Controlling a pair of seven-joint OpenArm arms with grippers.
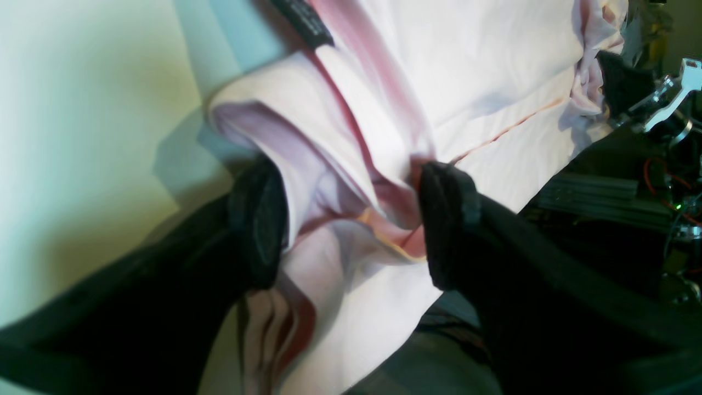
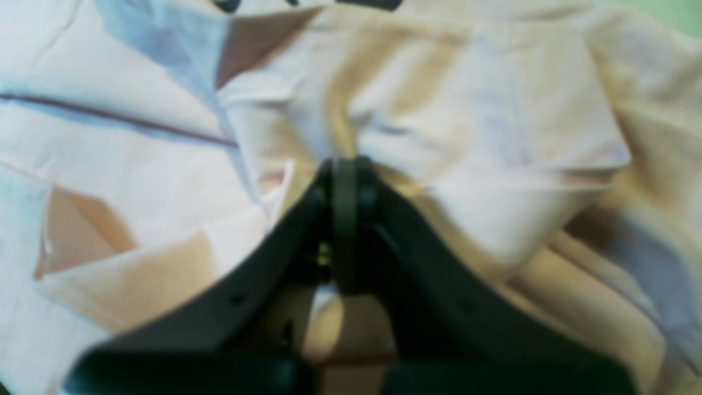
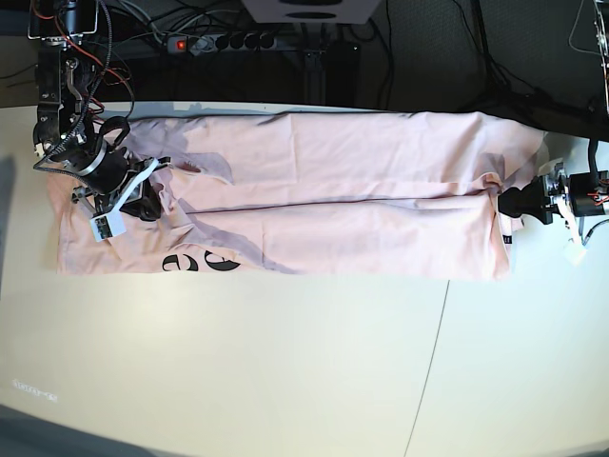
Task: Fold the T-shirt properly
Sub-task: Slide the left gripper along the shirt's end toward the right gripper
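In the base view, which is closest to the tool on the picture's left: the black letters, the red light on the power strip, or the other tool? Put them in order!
Measured from the right arm's tool:
1. Black letters, just below, on the T-shirt.
2. Red light on the power strip, above, beyond the table edge.
3. Left arm's tool, at the shirt's far right end.

One T-shirt (image 3: 333, 195) on one desk (image 3: 285, 371); two arms, one gripper (image 3: 145, 202) at the desk's left edge, one gripper (image 3: 506, 203) at its right
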